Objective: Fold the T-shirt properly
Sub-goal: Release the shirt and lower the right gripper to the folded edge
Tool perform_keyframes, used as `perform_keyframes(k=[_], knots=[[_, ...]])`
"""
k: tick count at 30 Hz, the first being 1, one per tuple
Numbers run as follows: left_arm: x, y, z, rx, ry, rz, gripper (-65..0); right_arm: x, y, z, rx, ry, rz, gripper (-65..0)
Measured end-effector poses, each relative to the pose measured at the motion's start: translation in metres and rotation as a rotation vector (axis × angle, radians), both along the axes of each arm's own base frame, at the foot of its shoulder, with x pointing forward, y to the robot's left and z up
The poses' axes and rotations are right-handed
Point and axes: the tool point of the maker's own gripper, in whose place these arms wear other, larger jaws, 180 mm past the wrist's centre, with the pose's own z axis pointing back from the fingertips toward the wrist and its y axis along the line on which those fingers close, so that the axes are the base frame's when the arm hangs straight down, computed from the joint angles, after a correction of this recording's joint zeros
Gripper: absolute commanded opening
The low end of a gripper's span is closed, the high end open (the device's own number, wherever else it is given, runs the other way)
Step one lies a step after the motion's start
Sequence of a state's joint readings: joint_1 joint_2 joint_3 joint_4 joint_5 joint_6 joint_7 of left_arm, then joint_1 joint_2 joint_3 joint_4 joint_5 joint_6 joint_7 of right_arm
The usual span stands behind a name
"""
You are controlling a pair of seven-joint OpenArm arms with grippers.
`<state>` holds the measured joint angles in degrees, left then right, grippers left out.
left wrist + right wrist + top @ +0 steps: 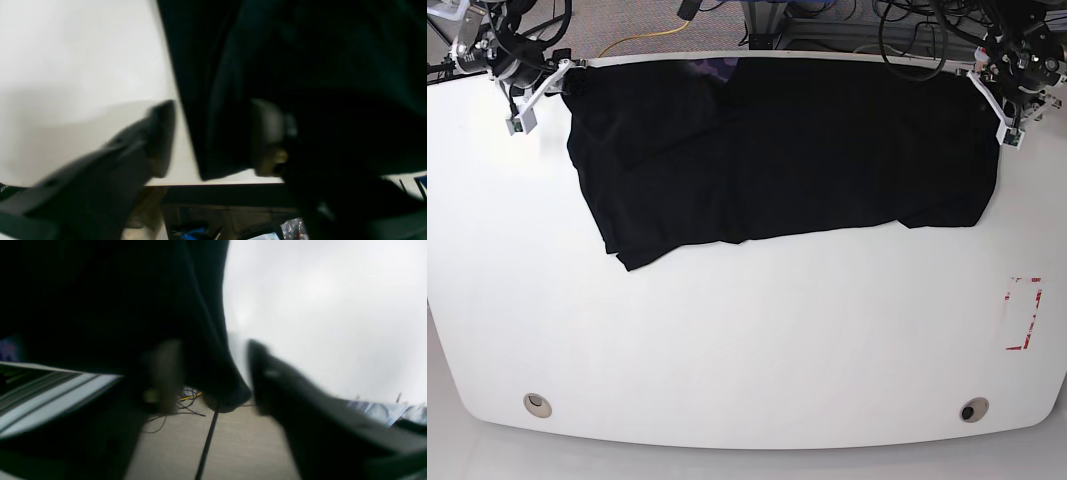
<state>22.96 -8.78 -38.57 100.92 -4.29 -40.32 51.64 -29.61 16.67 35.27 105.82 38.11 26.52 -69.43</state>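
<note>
Both fingers (160, 140) — astride T-shirt (777, 160) corners

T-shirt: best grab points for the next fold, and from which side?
Judging by its pose, the two far corners at the table's far edge. The T-shirt lies spread wide there, and the left gripper and right gripper already straddle those corner edges, jaws open. Close on them from the outer sides, then pull toward the near hem.

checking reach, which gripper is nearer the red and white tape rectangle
Left. The left gripper is at the far edge on the same side as the red and white tape rectangle; the right gripper is at the opposite end of the black cloth T-shirt.
</note>
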Motion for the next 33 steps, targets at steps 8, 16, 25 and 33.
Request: perform_keyframes(k=[8,16,25,33], knots=[[0.021,0.001,0.009,0.002,-0.049,0.006,-32.5,0.007,-0.026,0.015,-0.034,-0.065,-0.112,-11.3],[0.039,0.002,0.022,0.019,-0.092,0.006,-32.5,0.043,-0.023,0.045,-0.076,-0.201,-0.046,-11.3],[0.093,0.002,0.06,0.034,-0.252,-0.005,-32.5,0.123,0.011,0.067,-0.003,-0.36,0.042,-11.3],[0.123,0.004,0.084,0.035,-0.346,0.0,-32.4,0.187,0.018,0.06,0.017,-0.343,0.096,-11.3]])
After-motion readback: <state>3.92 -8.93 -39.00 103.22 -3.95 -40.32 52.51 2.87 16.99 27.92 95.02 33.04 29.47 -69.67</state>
